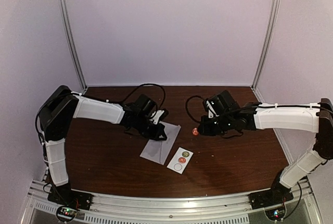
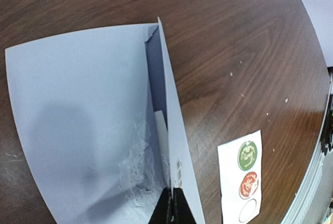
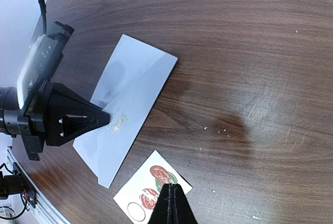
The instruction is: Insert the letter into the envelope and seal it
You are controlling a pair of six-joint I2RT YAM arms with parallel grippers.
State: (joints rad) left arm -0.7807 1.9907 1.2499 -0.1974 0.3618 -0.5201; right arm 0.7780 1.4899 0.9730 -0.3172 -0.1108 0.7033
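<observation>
Pale grey envelope (image 1: 161, 146), flap lifted

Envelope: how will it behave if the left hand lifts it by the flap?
Probably floppy: the envelope is thin flat paper, and the flap pinched by the left hand stands up off the body. Likely very light, so it may slide on the smooth wooden table when pushed. Crinkles near the fold suggest it creases easily.
</observation>
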